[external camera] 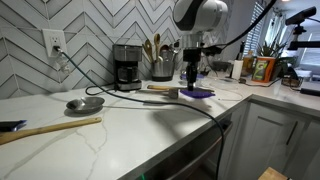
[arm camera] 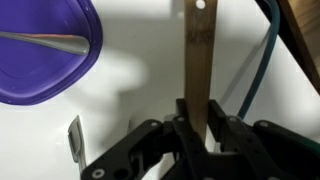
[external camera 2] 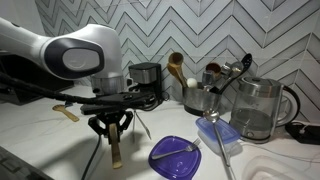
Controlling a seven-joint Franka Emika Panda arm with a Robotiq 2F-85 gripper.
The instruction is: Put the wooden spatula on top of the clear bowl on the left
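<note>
I have the jaws of the gripper [external camera 2: 113,131] closed narrow on the wooden spatula [external camera 2: 116,152], which lies roughly level in them, above the white marble worktop [external camera 2: 60,150]. In the wrist view the spatula [arm camera: 199,60] runs straight up from between the jaws, with a small hole at its far end. Just beside it lies the purple plate [arm camera: 50,55] with a metal fork [arm camera: 45,41] on it. The clear bowl [external camera 2: 228,139] sits beyond the plate, near the glass kettle [external camera 2: 258,108], well apart from the spatula. A printed box [external camera: 262,69] stands at the far end of the worktop, its label too blurred for me to read.
</note>
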